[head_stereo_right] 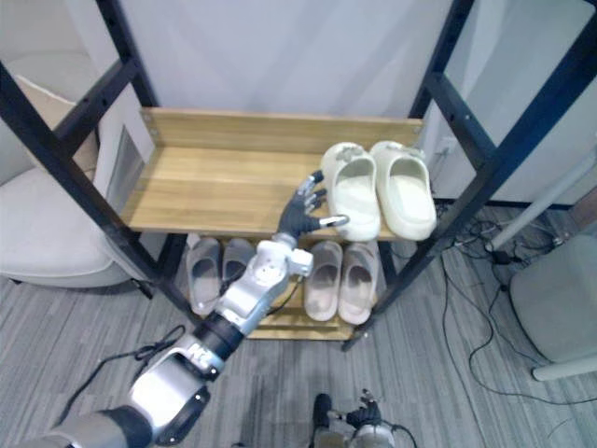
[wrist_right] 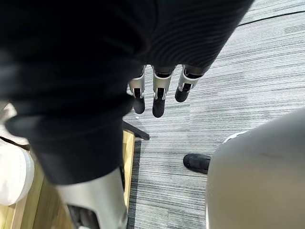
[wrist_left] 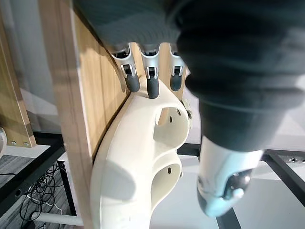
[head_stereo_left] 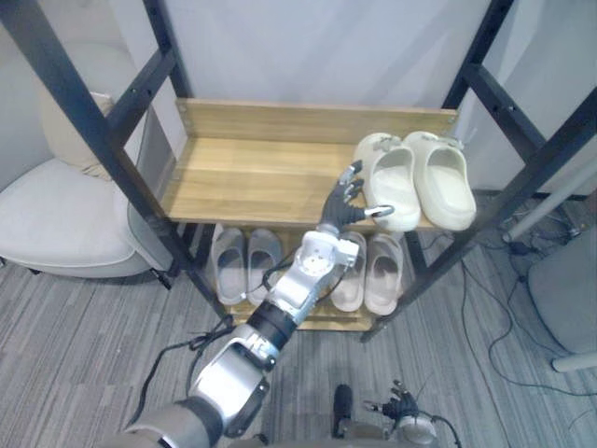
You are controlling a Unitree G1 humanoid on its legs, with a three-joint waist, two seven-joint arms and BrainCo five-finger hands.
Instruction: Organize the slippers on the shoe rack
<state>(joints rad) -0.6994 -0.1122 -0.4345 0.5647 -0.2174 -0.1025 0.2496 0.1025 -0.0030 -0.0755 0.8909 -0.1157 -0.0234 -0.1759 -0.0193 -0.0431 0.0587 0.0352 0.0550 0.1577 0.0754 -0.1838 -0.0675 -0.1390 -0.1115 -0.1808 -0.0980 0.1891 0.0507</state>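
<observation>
Cream slippers [head_stereo_left: 443, 182] sit right of centre on the shoe rack's [head_stereo_left: 252, 177] top shelf, long axes front-to-back, toes toward frame top. Left robot hand [head_stereo_left: 340, 207] is released. Left wrist view shows its straight fingertips [wrist_left: 152, 88] touching the left slipper's side. Right robot hand [wrist_right: 159, 102] hangs relaxed over the floor [wrist_right: 238, 95].

White armchair [head_stereo_left: 56, 219] (left side), grey carpet [head_stereo_left: 79, 331], white wall [head_stereo_left: 326, 47]
</observation>
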